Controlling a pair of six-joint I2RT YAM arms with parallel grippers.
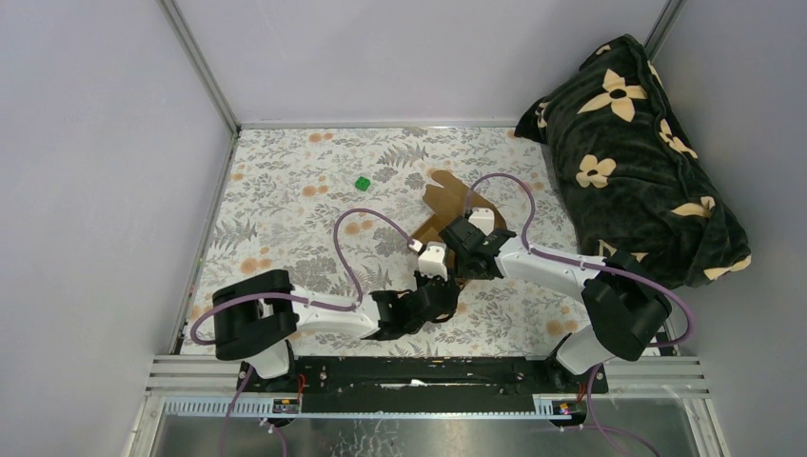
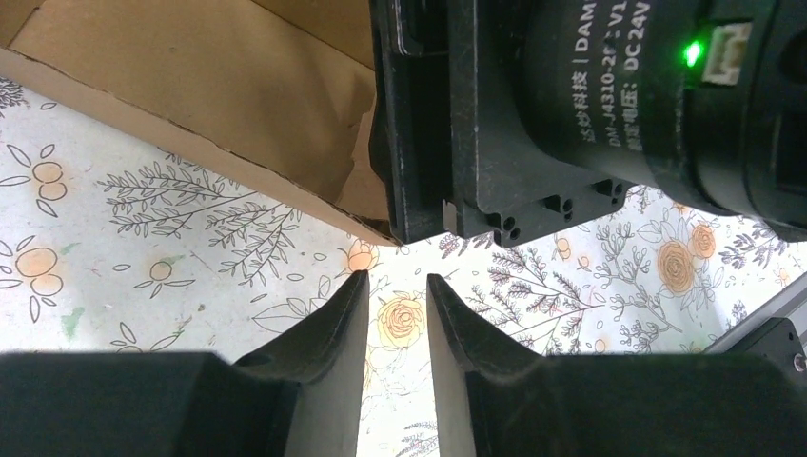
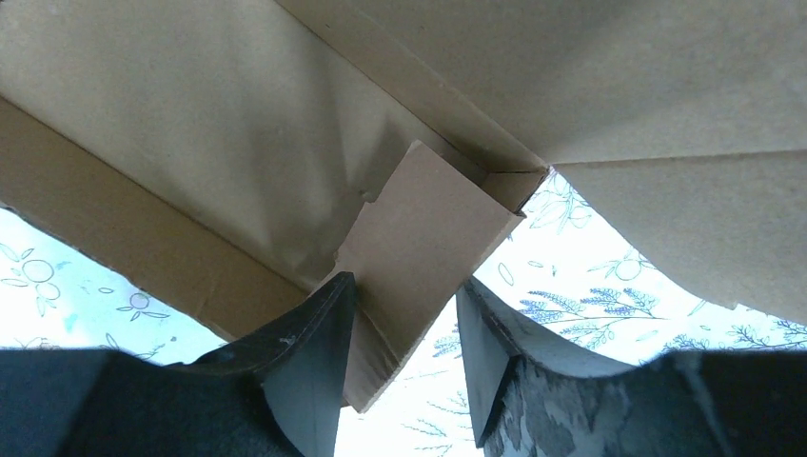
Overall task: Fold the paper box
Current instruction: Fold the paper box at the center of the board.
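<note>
Two-finger right gripper [image 3: 404,286] standing half-wide, straddling a small tan cardboard tab [image 3: 428,219], not clamping it. Left gripper [image 2: 397,281] gaping narrowly, holding nothing, just beside the sheet edge. Plain brown die-cut cardboard paper box [image 1: 443,197] lying mid-table on floral tablecloth [image 1: 285,181], panels part-raised, creased, edges ragged. Prob. light, thin, stiffish, tearing easily. Gripping at flap edges nr creases looking best.

Pale grey walls [image 1: 95,143], floral tablecloth [image 1: 285,200], dark flowered cushion [image 1: 638,162] at the right corner
</note>
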